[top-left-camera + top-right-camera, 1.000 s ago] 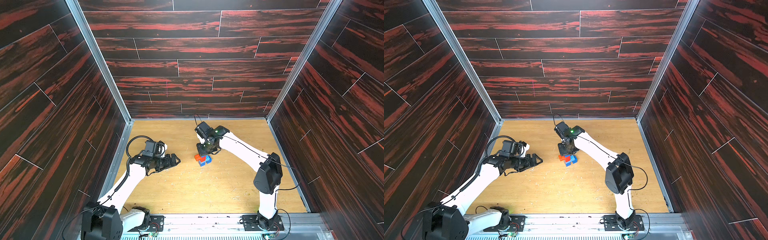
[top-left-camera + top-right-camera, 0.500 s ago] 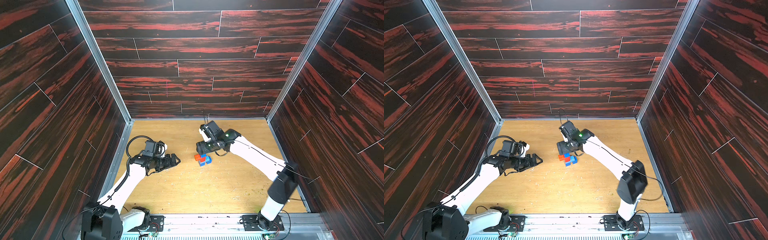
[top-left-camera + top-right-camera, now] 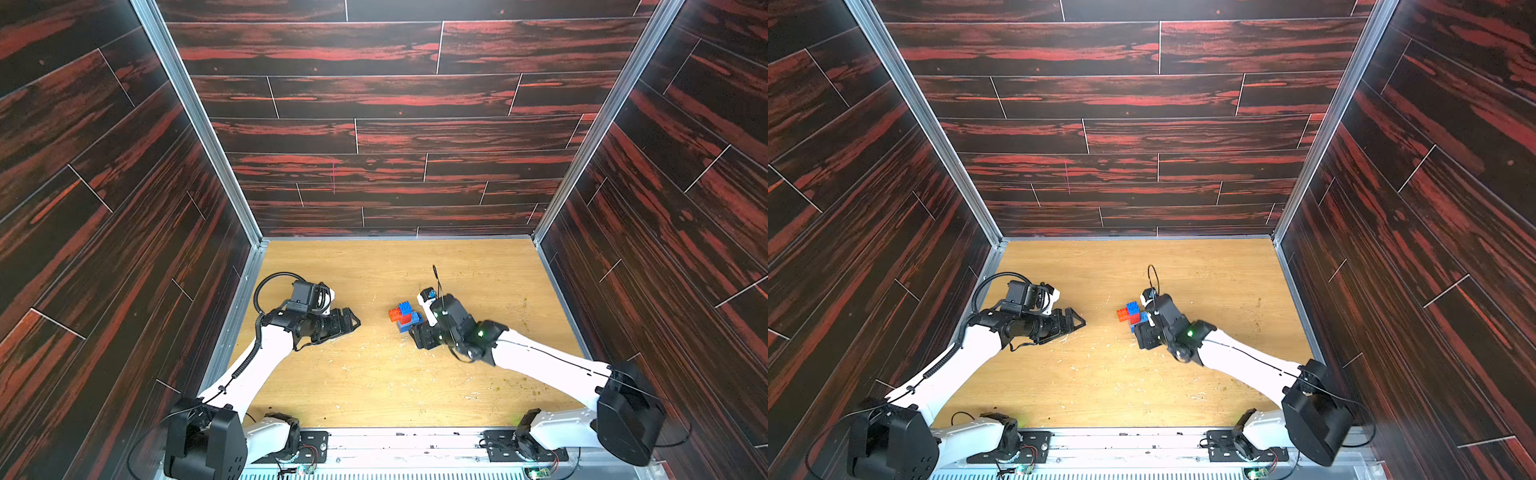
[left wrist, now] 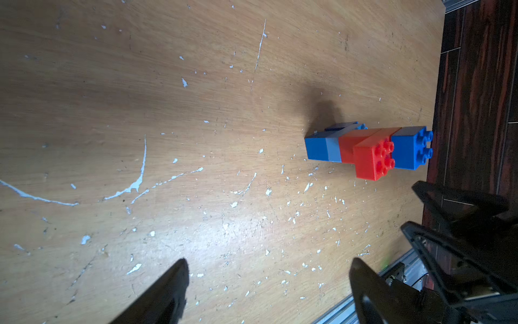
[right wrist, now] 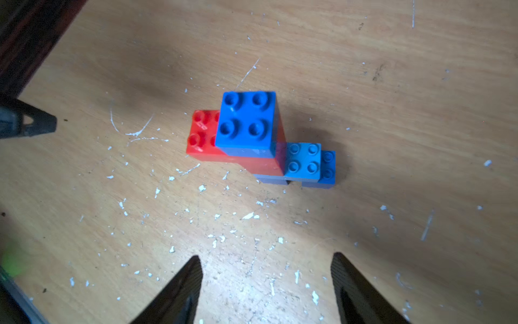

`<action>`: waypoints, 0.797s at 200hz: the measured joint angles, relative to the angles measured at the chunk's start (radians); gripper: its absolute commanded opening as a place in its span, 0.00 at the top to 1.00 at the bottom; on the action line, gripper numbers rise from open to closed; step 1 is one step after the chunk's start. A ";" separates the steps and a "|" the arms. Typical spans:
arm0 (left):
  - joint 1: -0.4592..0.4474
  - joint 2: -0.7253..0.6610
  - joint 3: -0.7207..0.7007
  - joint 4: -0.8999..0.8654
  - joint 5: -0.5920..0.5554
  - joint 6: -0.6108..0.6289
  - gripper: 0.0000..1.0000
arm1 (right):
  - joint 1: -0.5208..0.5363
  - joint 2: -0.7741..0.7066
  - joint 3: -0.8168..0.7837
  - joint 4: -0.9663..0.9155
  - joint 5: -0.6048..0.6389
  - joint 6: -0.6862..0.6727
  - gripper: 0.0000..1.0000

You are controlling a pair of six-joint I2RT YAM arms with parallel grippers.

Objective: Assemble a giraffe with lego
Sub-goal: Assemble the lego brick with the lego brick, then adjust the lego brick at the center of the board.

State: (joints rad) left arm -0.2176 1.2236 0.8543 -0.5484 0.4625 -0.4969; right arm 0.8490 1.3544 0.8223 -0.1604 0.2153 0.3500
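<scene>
Giraffe [image 5: 246, 120] is standing upright on table [image 5: 406, 84]; right gripper [image 5: 266, 256] is hovering just beside it, jaws spread, empty; left gripper [image 4: 267, 261] is waiting farther off, likewise spread.

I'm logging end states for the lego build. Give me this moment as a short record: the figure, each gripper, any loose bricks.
figure: giraffe standing upright on the table, visible bricks all joined
top: blue top brick above the red head
left arm: left gripper open, empty, well apart from the giraffe
right arm: right gripper open, empty, close to the giraffe, not touching
loose bricks: none seen
</scene>
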 measured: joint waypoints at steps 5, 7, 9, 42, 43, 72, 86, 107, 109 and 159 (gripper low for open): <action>-0.001 0.000 0.000 0.000 -0.001 0.000 0.09 | 0.003 0.002 -0.018 0.030 0.006 -0.002 0.32; -0.001 0.000 0.000 0.000 -0.002 0.000 0.09 | 0.004 0.003 -0.026 0.043 0.009 -0.003 0.33; -0.001 0.000 0.000 0.000 -0.002 0.000 0.09 | 0.005 0.004 -0.030 0.052 0.010 -0.003 0.33; -0.001 -0.001 0.000 0.000 -0.010 0.000 0.09 | 0.023 0.049 -0.132 0.267 0.062 -0.023 0.35; -0.001 -0.001 0.000 0.000 -0.010 0.000 0.09 | 0.023 0.050 -0.134 0.272 0.062 -0.024 0.35; -0.001 -0.001 0.000 0.000 -0.011 0.000 0.09 | 0.028 0.099 -0.204 0.448 0.089 -0.042 0.35; -0.001 -0.001 0.000 -0.001 -0.012 0.000 0.09 | 0.028 0.127 -0.220 0.527 0.100 -0.052 0.35; -0.001 -0.001 0.000 -0.001 -0.012 0.000 0.09 | 0.028 0.163 -0.233 0.630 0.111 -0.064 0.35; -0.001 -0.001 0.000 -0.001 -0.013 0.000 0.09 | 0.028 0.166 -0.233 0.640 0.112 -0.064 0.35; -0.001 -0.001 0.000 -0.001 -0.018 0.000 0.09 | 0.029 0.253 -0.233 0.790 0.118 -0.082 0.35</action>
State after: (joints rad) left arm -0.2184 1.2228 0.8543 -0.5495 0.4446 -0.4965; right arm 0.8776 1.6070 0.5888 0.6300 0.3332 0.2676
